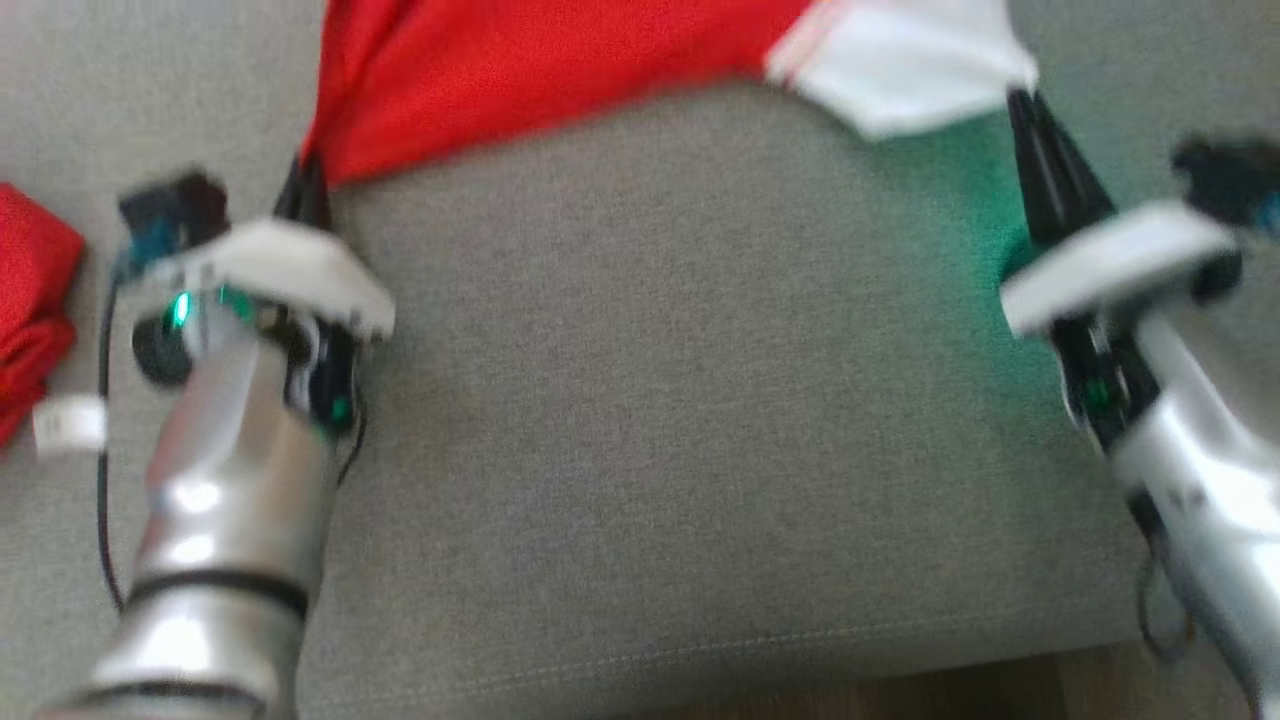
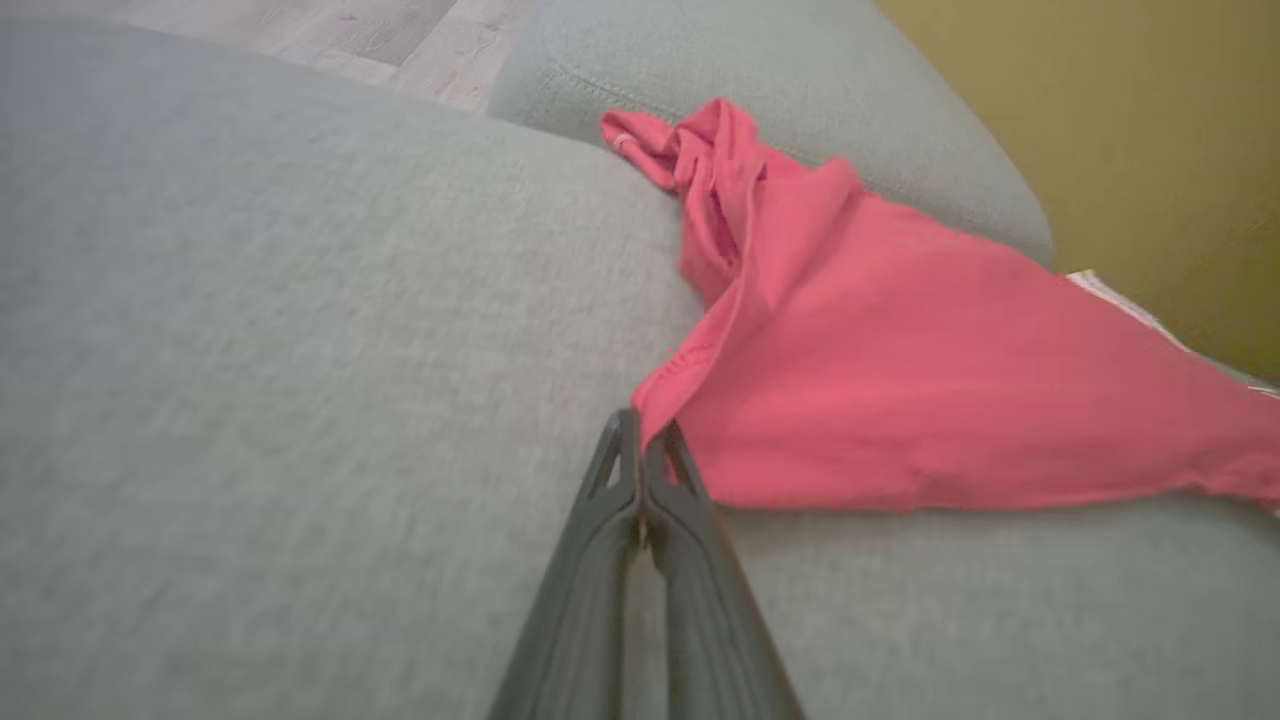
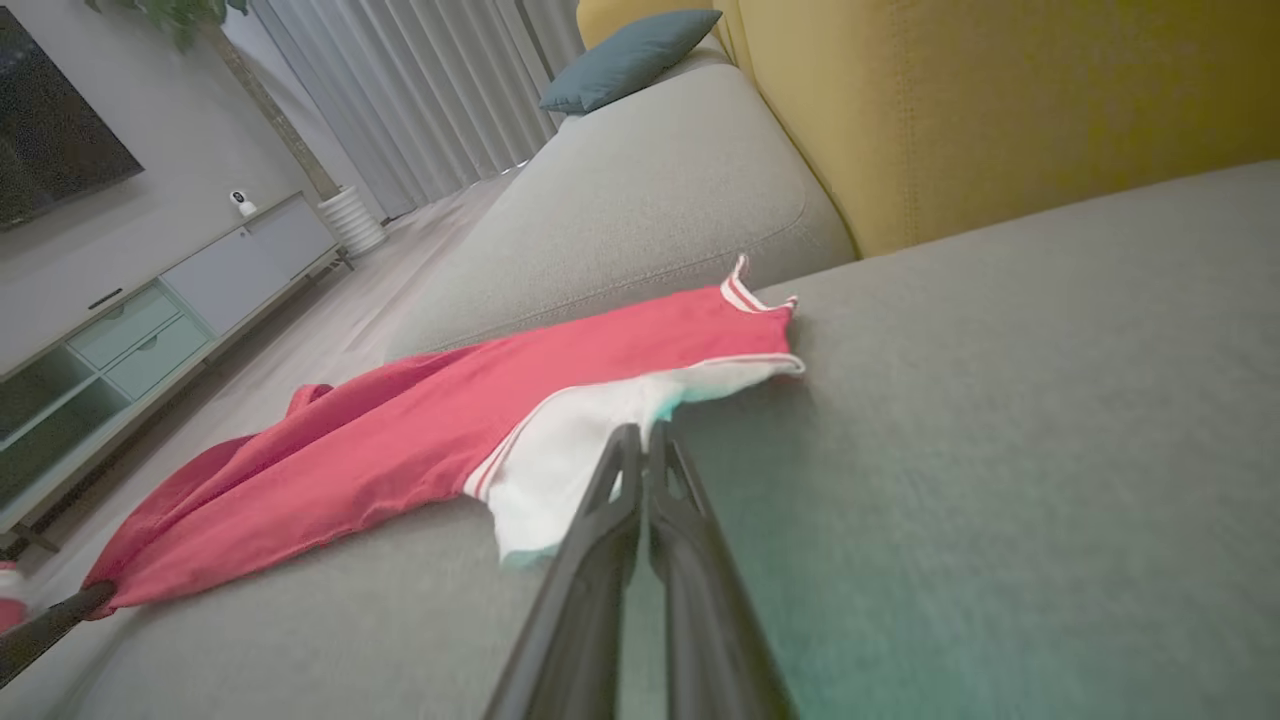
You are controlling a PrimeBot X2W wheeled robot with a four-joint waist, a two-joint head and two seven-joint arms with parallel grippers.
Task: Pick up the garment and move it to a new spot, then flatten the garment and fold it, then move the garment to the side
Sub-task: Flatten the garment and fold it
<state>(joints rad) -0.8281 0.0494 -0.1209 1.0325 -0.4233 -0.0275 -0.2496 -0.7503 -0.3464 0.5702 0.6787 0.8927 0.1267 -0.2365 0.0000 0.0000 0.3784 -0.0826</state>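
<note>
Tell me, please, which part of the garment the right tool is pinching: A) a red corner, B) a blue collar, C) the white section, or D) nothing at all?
C: in the right wrist view the right tool is closed with its tips on the white section of the garment.

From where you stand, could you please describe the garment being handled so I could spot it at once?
On the grey sofa seat, before the yellow backrest, a red garment lies spread out, its near corners pinched by the left gripper and the right gripper. Unlike the small red bundle beside the left arm, it has a white panel with striped trim.
</note>
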